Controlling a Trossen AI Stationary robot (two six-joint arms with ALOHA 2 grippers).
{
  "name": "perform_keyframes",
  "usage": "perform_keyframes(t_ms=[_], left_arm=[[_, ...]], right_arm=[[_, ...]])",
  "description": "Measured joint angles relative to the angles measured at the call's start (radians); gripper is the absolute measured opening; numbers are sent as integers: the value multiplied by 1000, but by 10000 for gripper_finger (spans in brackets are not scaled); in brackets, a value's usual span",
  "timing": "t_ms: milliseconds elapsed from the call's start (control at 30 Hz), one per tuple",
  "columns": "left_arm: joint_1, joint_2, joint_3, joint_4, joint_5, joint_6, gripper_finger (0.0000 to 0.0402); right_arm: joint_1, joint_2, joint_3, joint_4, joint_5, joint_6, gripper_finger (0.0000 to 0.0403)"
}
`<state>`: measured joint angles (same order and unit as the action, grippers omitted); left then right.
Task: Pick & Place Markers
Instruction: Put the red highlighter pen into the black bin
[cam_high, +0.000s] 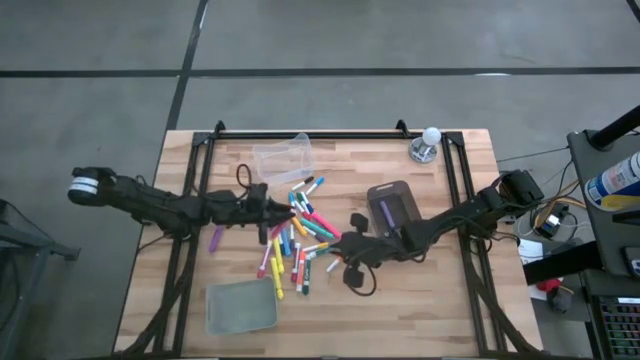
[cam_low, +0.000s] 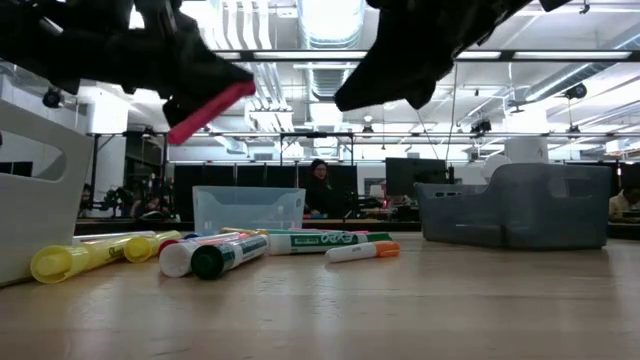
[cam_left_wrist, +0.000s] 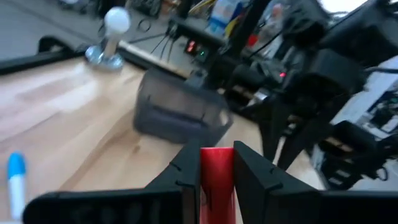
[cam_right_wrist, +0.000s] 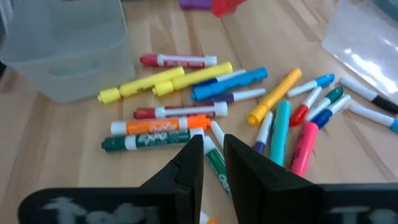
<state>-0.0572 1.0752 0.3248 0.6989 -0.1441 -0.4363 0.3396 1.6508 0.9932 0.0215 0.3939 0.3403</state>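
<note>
Mixed-colour capped markers (cam_high: 297, 245) lie scattered flat in a loose pile mid-counter. One red marker (cam_left_wrist: 216, 180) is lifted above them, tilted.

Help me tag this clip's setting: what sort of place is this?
Probably a robotics lab or workshop: a wooden table on a concrete floor, an equipment rack with cables beside it, and monitors under strip lights behind.

The middle of the worktop (cam_high: 400, 310) is crowded by the pile of markers (cam_high: 296, 245). Beyond the pile the way is blocked by a clear bin (cam_high: 282, 160), to its right by a dark bin (cam_high: 393, 207), nearer than it by a grey bin (cam_high: 240, 306). Bare wood is left along the worktop's edges.
</note>
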Motion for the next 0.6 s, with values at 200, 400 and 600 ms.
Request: perform_keyframes(t_ms=[200,400,600], left_arm=[[-38,0,0,106,5,69,58],[-92,0,0,187,5,160,58],[-122,4,0,256,5,210,58]], right_arm=[[-5,37,0,150,40,0,58],[-24,66,0,190,78,-7,103],[-29,66,0,327,79,-101,168]])
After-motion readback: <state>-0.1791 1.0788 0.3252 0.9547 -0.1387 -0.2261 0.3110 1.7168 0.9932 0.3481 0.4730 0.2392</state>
